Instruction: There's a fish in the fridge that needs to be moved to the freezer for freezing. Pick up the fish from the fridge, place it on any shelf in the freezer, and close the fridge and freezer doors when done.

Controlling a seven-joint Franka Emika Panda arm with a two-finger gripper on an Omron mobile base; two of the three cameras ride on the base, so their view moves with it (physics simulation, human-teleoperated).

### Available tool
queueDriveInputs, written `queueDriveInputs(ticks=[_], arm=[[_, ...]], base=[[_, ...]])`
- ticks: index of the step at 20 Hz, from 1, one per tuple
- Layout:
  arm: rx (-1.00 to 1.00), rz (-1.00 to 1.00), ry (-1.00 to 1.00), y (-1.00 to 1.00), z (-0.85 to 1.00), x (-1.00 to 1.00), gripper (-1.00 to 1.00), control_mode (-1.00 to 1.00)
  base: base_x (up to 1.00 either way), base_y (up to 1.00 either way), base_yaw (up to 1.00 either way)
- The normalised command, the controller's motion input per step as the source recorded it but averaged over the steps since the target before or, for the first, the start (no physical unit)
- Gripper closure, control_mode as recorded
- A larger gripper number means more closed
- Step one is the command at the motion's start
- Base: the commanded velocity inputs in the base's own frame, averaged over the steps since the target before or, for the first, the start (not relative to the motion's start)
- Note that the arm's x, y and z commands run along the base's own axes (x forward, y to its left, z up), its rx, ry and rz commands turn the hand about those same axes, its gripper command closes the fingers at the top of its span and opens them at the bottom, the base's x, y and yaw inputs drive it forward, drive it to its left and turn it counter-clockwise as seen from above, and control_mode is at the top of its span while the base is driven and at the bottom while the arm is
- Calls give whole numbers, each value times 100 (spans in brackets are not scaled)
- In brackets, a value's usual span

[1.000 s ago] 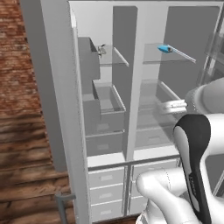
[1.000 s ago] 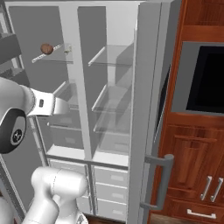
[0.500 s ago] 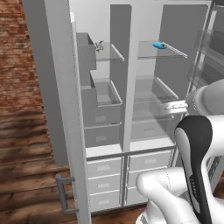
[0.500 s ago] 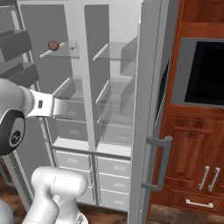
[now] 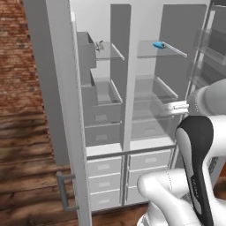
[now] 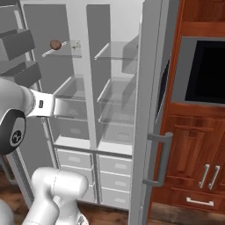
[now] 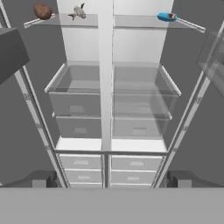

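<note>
The fish point(image 7: 78, 12) lies on the short top glass shelf point(image 7: 89, 20) of the left half of the open unit. That half is the narrower one with the deep grey bins, the fridge point(image 5: 102, 96). From the left base view I see the fish as a tiny pale shape near the back of that shelf. From the right base view it sits just beside the upright divider between the 2 halves. A round brown item point(image 7: 42, 11) rests on the same shelf level, near the fish but apart from it, toward the outer edge.

In the wider right half, the freezer point(image 5: 176, 48), a bright blue oblong item point(image 7: 166, 16) sits on the top glass shelf, well apart from the fish and across the divider. The lower glass shelves and grey drawers of both halves look bare to me. 2 columns of white drawers point(image 7: 81, 162) run along the bottom.

The gripper point(image 7: 111, 181) hangs in front of the unit, facing straight into it at about the level of the middle shelves. Its 2 dark tips stand wide apart with nothing between them. It is well below the fish and touches nothing.

Both doors are swung wide. I see the left door point(image 5: 57, 88) nearly edge-on, with its bar handle point(image 5: 66, 201) low down. The right door point(image 6: 149, 88) stands against the wooden cabinets point(image 6: 197, 145).
</note>
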Motion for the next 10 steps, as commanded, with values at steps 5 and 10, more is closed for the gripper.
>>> queueDriveInputs(ticks=[5, 10], arm=[[0, 0, 0, 0, 0, 0, -100, 100], [0, 0, 0, 0, 0, 0, -100, 100]], base=[[-30, 0, 0], [-17, 0, 0]])
